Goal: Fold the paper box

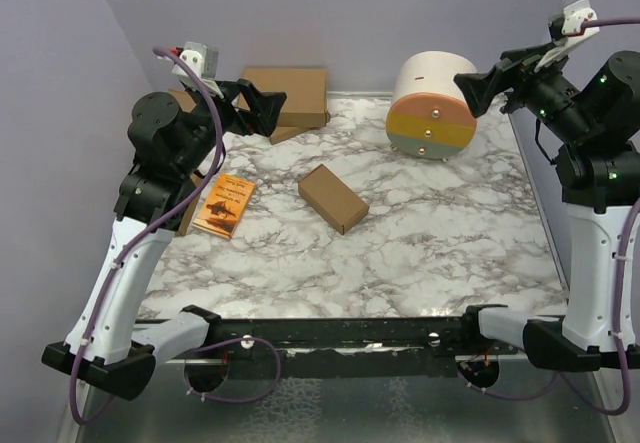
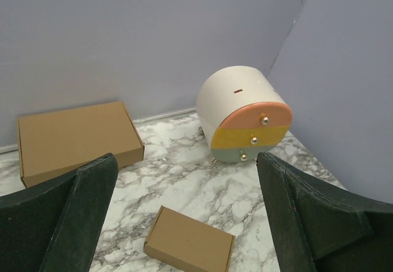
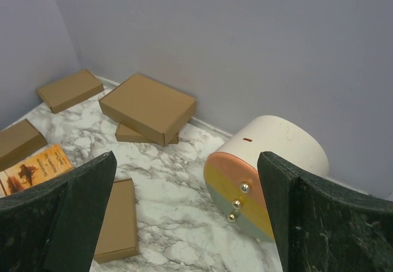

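On the marble tabletop (image 1: 430,253) the paper box (image 1: 333,198) lies closed; left jaws and right jaws hang well apart from it, spread wide and empty

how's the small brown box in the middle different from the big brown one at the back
Size: the small box is smaller and narrower than the big carton. Place: the small box lies alone in the middle, angled; the big carton sits at the back. Support: the small box rests straight on the marble table; the big carton lies partly on another cardboard piece. Both are plain brown cardboard, closed, lying flat.
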Action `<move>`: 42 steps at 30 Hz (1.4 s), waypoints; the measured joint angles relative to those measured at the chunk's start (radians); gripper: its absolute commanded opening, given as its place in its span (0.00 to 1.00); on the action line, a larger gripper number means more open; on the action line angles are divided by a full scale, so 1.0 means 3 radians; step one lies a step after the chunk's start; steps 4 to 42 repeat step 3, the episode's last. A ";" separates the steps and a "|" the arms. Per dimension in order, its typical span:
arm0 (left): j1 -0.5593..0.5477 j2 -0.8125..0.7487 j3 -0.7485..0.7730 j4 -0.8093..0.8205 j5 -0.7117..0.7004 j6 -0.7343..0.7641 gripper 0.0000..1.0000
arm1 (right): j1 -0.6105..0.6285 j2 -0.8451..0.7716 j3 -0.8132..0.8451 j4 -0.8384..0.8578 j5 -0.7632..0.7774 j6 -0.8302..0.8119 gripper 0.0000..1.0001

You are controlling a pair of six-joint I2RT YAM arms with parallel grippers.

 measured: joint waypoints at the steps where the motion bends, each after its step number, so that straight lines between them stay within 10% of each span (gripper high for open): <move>1: 0.0000 0.0000 0.0000 -0.0001 0.0000 0.0000 0.99 | -0.0001 0.0000 0.0000 0.0000 -0.0001 0.0003 1.00; 42: 0.0000 0.0000 0.0000 -0.0001 0.0000 0.0000 0.99 | -0.0001 0.0000 0.0000 0.0000 -0.0001 0.0004 1.00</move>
